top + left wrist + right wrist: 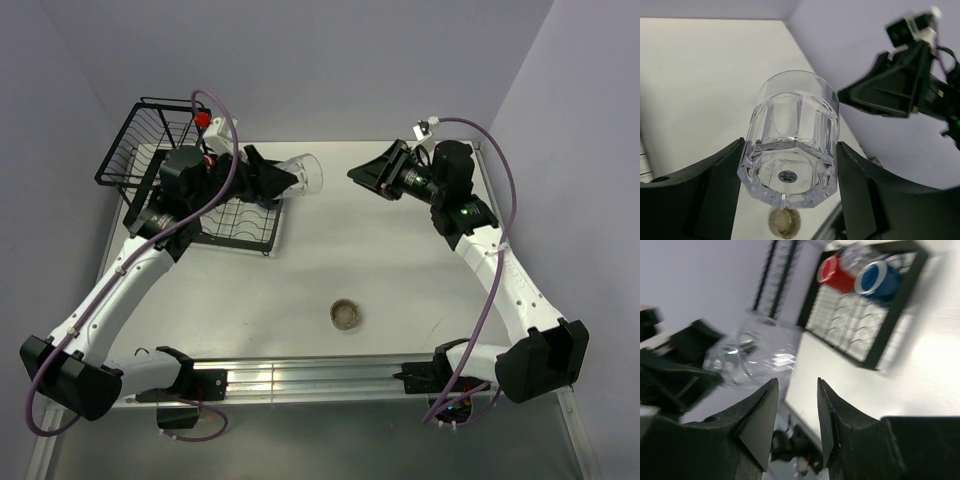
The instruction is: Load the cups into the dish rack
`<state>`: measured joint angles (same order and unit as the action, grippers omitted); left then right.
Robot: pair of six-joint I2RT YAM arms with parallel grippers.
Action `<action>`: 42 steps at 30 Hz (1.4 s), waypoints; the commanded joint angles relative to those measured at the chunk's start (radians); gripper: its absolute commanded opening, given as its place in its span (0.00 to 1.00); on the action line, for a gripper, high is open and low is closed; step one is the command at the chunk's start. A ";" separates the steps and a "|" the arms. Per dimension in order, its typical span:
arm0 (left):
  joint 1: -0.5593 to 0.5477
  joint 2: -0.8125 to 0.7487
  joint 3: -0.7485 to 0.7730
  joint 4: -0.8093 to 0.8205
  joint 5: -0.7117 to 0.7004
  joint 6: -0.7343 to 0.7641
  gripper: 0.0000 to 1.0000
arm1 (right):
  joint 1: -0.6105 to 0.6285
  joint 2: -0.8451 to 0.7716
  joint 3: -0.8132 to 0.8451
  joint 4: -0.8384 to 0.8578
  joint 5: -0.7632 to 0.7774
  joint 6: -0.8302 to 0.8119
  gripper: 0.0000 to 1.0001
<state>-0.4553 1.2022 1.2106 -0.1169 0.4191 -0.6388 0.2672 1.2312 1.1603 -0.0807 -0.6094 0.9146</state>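
My left gripper [285, 178] is shut on a clear glass tumbler [305, 172]. It holds the tumbler on its side in the air, just past the right edge of the black wire dish rack [150, 150]. In the left wrist view the fingers [715, 192] clamp the tumbler's base [790, 160]. My right gripper [362, 175] is open and empty, facing the tumbler from the right with a gap between them. In the right wrist view [797, 382] the tumbler [760, 352] is blurred. A red mug [832, 270] and a dark blue mug [877, 280] stand in the rack tray [890, 325].
A small round brownish object [345, 315] lies on the table near the front middle; it also shows in the left wrist view [784, 223]. A metal rail [300, 378] runs along the near edge. Walls close the table in at the back and both sides.
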 commanded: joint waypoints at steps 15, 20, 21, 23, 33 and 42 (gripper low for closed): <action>-0.014 0.434 0.517 -0.651 -0.830 0.205 0.00 | -0.013 -0.047 0.013 -0.249 0.283 -0.221 0.45; -0.013 0.557 0.599 -0.722 -0.923 0.211 0.00 | -0.013 -0.038 0.004 -0.254 0.275 -0.238 0.45; -0.010 0.568 0.606 -0.724 -0.930 0.212 0.00 | -0.013 -0.036 0.004 -0.257 0.273 -0.244 0.45; 0.006 0.600 0.619 -0.731 -0.938 0.209 0.00 | -0.013 -0.032 0.001 -0.257 0.270 -0.249 0.45; 0.087 0.689 0.652 -0.705 -0.875 0.238 0.00 | -0.013 -0.012 -0.011 -0.252 0.255 -0.269 0.45; 0.144 0.793 0.742 -0.710 -0.810 0.260 0.00 | -0.013 0.002 -0.016 -0.249 0.254 -0.280 0.45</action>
<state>-0.3214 1.9926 1.8858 -0.8516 -0.4244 -0.4030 0.2588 1.2316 1.1507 -0.3470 -0.3561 0.6586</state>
